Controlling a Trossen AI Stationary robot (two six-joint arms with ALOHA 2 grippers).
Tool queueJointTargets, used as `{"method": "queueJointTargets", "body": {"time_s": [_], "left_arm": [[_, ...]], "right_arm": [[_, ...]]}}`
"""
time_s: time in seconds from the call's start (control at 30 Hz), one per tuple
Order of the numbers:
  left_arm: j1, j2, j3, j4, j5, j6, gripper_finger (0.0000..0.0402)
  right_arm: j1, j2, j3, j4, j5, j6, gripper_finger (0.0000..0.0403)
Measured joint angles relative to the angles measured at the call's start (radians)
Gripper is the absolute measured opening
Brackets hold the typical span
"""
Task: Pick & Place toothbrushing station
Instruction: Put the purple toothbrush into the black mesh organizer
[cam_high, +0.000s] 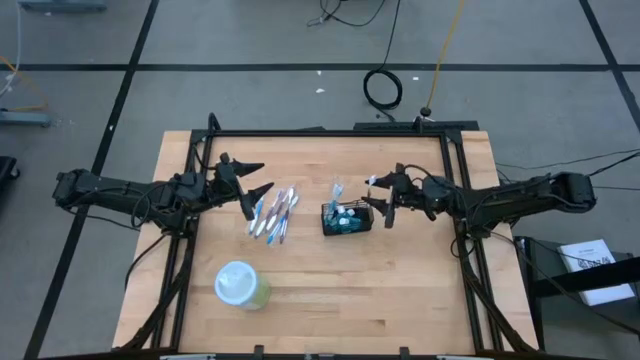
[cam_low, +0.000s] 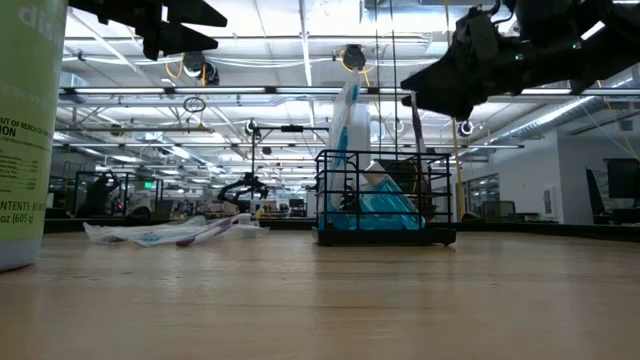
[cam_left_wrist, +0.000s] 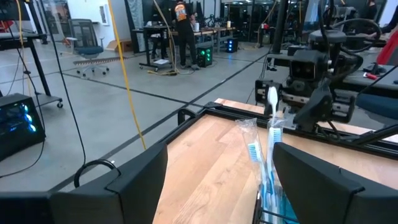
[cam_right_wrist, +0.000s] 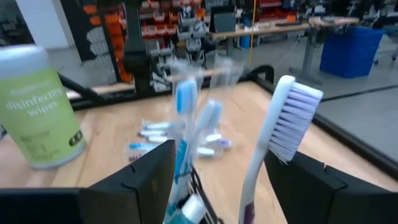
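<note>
Two grippers hover with jaws open, the left gripper (cam_high: 255, 180) above loose toothbrushes (cam_high: 274, 214), the right gripper (cam_high: 383, 203) just right of the mid-table caddy (cam_high: 346, 219), so I judge approach underway; next it must drop and close on the caddy's wall.

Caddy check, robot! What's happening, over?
Both grippers, left and right, open, empty. Caddy on table beside right gripper, brushes inside. Loose toothbrushes near left. Nothing blocking.

Wipes canister (cam_high: 240, 285), loose wrapped toothbrushes (cam_high: 273, 213)
</note>
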Motion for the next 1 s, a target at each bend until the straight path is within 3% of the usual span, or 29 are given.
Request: {"method": "queueJointTargets", "body": {"time_s": [0.27,0.53,0.8,1.0], "left_arm": [[0.0,0.0,0.0,0.001,0.0,-0.001,0.0296],[0.0,0.0,0.0,0.009,0.0,-0.003,0.0296],[0.0,0.0,0.0,0.009,0.0,-0.003,0.0296],[0.0,0.0,0.0,0.008,0.0,-0.012,0.0296]], "right_arm": [[0.0,0.116,0.0,0.013,-0.008,0.04,0.0232],[0.0,0.209,0.001,0.041,-0.152,0.06,0.0231],[-0.001,0.212,0.001,0.083,0.051,0.025,0.023],[-0.001,0.209,0.002,0.106,0.024,-0.003,0.0227]]}}
